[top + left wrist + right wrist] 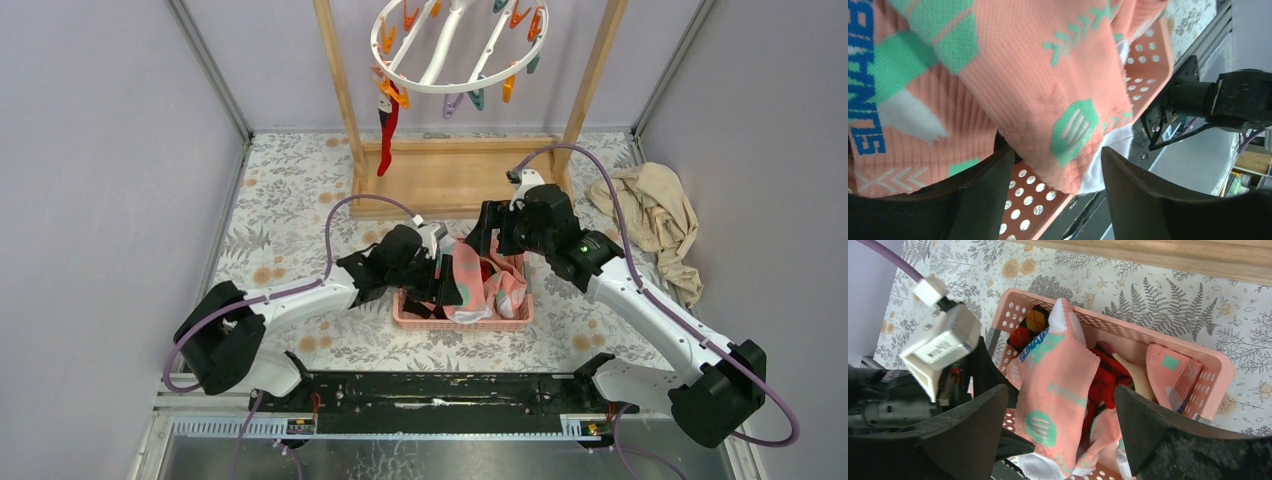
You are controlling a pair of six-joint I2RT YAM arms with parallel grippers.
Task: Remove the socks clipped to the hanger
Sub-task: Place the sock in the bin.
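Observation:
The white ring hanger (455, 45) hangs from the wooden frame at the back. One red sock (388, 128) is clipped on its left side. A pink sock with green patches (1053, 375) lies draped over the pink basket (1148, 335), on top of a red sock (1105, 375) and an argyle sock (1030, 325). My left gripper (1054, 150) is open at the basket's near left, and the pink sock's (1023, 75) edge lies loose between its fingers. My right gripper (1062, 387) is open above the basket, holding nothing.
The wooden frame's base (450, 175) lies just behind the basket (460, 322). A crumpled beige cloth (655, 215) sits at the right of the floral mat. Grey walls close in both sides. Both arms crowd the basket.

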